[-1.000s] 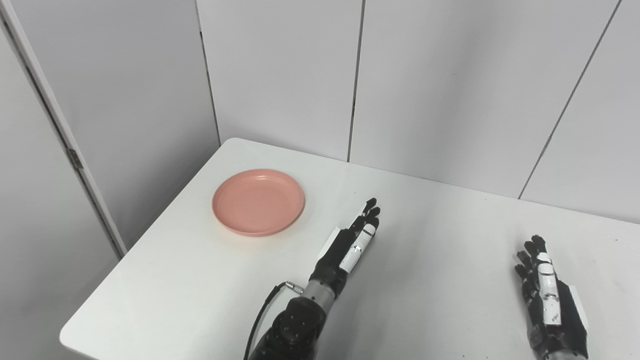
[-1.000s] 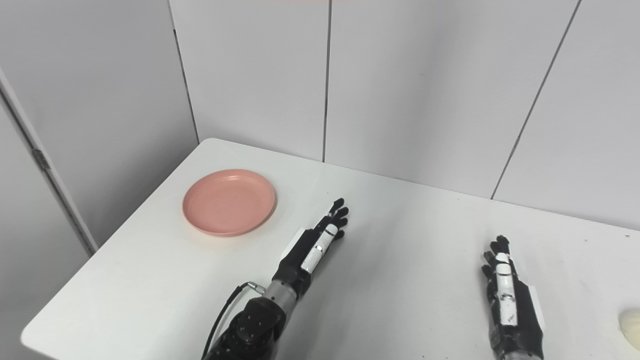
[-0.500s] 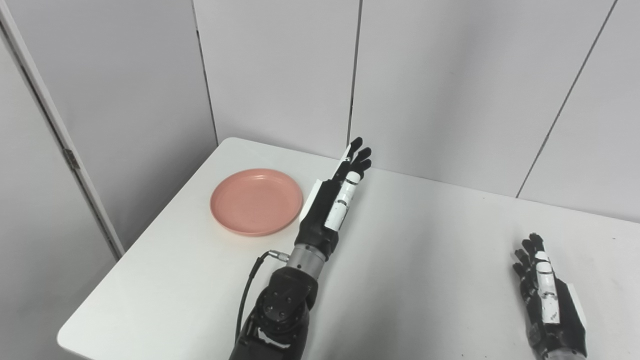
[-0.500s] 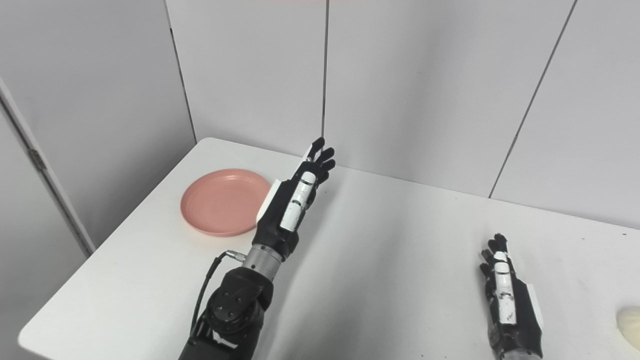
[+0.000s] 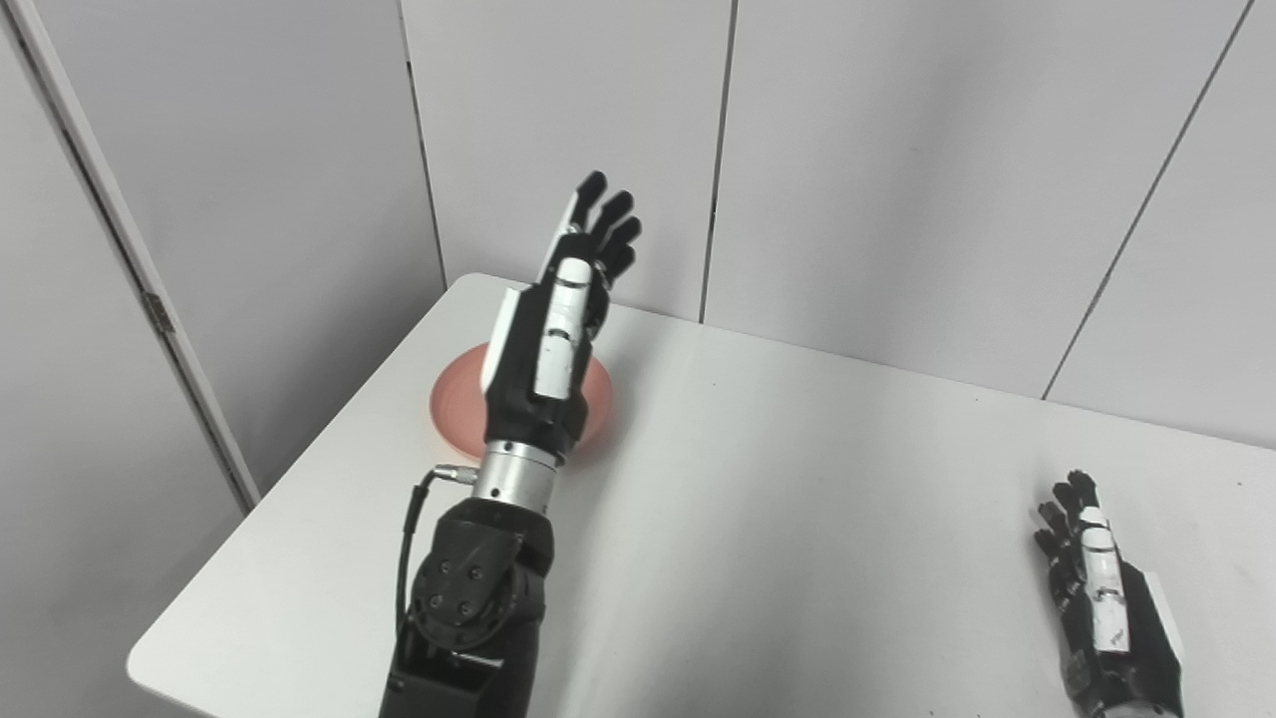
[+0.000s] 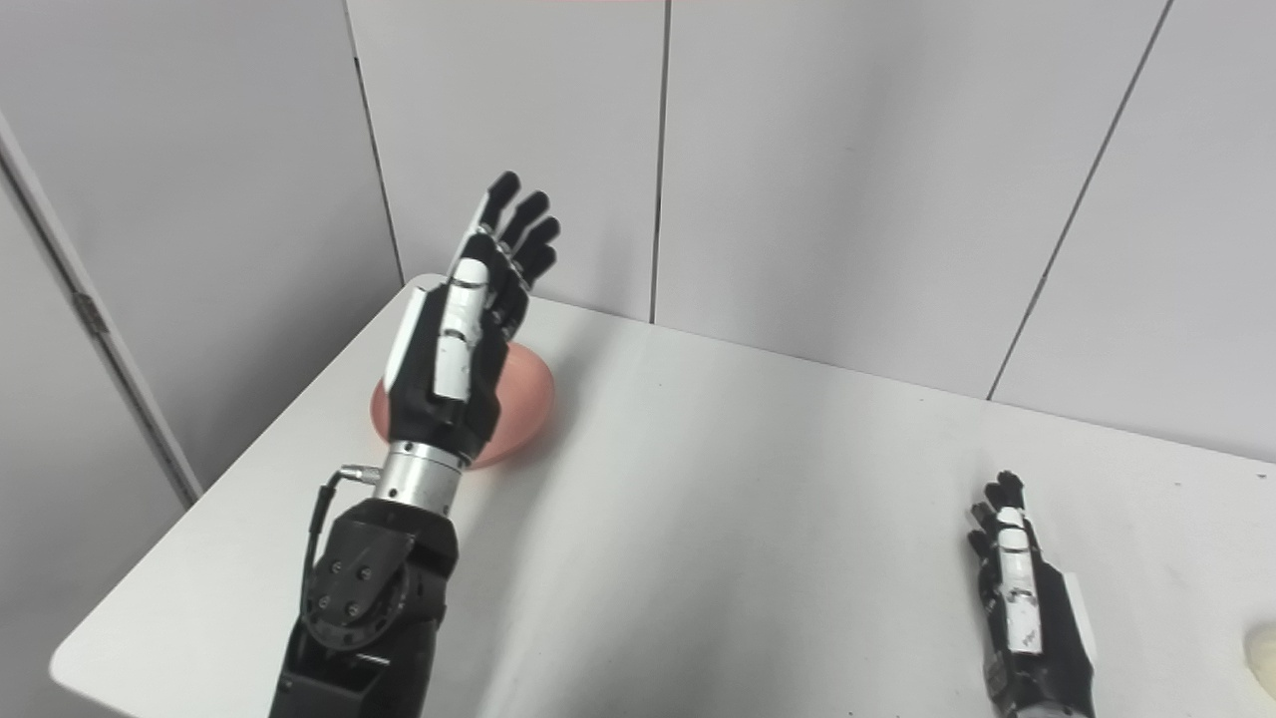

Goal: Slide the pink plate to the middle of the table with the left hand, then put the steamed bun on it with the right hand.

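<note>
The white table (image 5: 797, 519) has a rounded left corner near the wall panels, and a broad bare stretch of smooth top lies between the two hands. The left hand (image 5: 553, 319) is raised well above the surface, fingers straight and spread, pointing up and away, grasping nothing; its forearm rises steeply from the bottom edge. Behind and below that hand, partly hidden by it, sits the pink plate (image 5: 454, 419), round, shallow and matte, near the table's left edge. The right hand (image 6: 1027, 608) lies low over the table at the near right, fingers extended and loose, empty. Just beyond it to the right, at the picture's edge, a pale rounded steamed bun (image 6: 1261, 658) shows only in part.
</note>
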Robot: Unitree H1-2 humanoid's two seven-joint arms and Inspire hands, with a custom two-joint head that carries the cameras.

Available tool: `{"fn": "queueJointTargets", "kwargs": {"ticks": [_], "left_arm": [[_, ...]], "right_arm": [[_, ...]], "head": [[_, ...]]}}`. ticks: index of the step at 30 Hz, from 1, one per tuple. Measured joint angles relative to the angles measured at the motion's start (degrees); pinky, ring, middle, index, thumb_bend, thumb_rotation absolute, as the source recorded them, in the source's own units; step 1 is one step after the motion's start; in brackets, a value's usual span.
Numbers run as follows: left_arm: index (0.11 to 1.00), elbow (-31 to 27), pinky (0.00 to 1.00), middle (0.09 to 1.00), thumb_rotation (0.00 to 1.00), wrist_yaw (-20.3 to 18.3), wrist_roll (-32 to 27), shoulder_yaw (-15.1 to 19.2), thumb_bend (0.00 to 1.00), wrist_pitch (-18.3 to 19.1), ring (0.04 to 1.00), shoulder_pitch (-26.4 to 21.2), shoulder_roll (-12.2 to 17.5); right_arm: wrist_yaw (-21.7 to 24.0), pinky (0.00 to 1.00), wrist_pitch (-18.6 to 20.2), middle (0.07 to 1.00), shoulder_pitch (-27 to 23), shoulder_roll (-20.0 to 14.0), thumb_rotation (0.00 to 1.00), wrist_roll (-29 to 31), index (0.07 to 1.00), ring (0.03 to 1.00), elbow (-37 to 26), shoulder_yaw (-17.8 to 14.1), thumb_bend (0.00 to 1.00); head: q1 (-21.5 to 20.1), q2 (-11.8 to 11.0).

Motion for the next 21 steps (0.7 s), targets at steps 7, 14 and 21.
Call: {"fn": "queueJointTargets", "kwargs": {"ticks": [7, 14, 21], "left_arm": [[0.976, 0.4, 0.97, 0.972, 1.00, 2.4, -1.0, 4.7, 0.46, 0.5, 0.959, -0.4, 2.1], [0.982, 4.8, 0.98, 0.979, 1.00, 4.7, -1.7, 8.6, 0.44, -1.0, 0.966, -1.3, 4.2], [0.998, 10.9, 1.00, 0.995, 1.00, 4.9, -4.6, 11.9, 0.44, -3.8, 0.975, -1.3, 6.4]], "right_arm": [[1.0, 1.00, 0.0, 1.000, 0.0, -0.4, 1.00, 0.6, 1.000, 1.000, 0.1, -0.2, 0.03], [1.1, 1.00, 0.5, 1.000, 0.0, -0.5, 1.00, 1.2, 1.000, 1.000, 0.1, -0.5, 0.02], [1.2, 1.00, 0.7, 1.000, -0.1, -0.5, 1.00, 1.9, 1.000, 1.000, 0.0, -0.6, 0.04]], "head": [[1.5, 0.3], [2.7, 0.0], [3.0, 0.3]]}}
